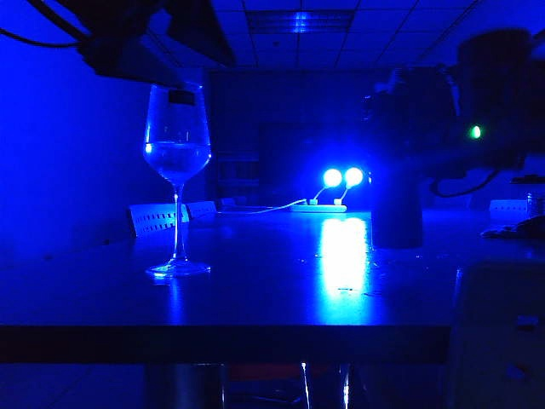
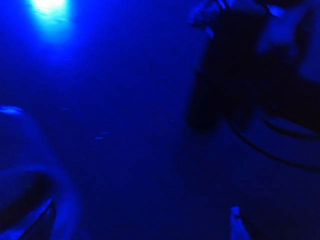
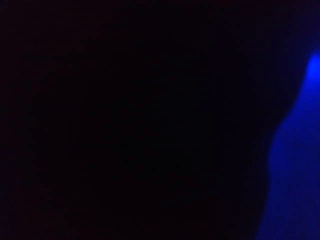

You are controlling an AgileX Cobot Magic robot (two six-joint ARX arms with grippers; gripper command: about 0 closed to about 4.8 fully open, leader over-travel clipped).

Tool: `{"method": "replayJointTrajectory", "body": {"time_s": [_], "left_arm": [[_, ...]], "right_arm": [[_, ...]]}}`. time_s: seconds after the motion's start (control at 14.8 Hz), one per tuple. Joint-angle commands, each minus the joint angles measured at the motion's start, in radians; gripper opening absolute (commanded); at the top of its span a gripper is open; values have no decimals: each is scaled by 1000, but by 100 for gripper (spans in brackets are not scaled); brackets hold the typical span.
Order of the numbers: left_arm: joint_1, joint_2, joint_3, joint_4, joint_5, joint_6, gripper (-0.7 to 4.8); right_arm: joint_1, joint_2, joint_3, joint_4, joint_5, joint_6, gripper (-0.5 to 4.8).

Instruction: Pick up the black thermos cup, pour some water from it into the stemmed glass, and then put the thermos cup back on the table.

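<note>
The stemmed glass (image 1: 177, 162) stands upright on the left of the table (image 1: 255, 298), with a bright line across its bowl. My left arm hangs dark above it. In the left wrist view my left gripper (image 2: 140, 220) is open, its fingertips (image 2: 236, 220) far apart with nothing between them. A pale curved shape (image 2: 60, 200) that may be the glass lies beside one finger. The black thermos cup (image 1: 396, 213) is held in my right gripper over the right of the table. My right arm (image 1: 426, 111) is a dark mass right over its top. The right wrist view is almost wholly black, so the right jaws are hidden.
Two glaring lamps (image 1: 342, 177) on a white strip sit at the back and reflect brightly on the tabletop. Pale chair backs (image 1: 162, 217) stand behind the glass. Small items (image 1: 519, 226) lie at the right edge. A cable (image 2: 265, 150) runs near the right arm.
</note>
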Motion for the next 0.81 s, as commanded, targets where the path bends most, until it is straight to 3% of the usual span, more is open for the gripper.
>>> {"method": "replayJointTrajectory", "body": {"time_s": [0.07, 0.81], "left_arm": [[-32, 21, 1, 32, 8, 0, 479], [-58, 30, 1, 34, 6, 1, 479]], "right_arm": [[-8, 37, 77, 123, -19, 3, 136], [-7, 101, 85, 96, -56, -27, 135]]}}
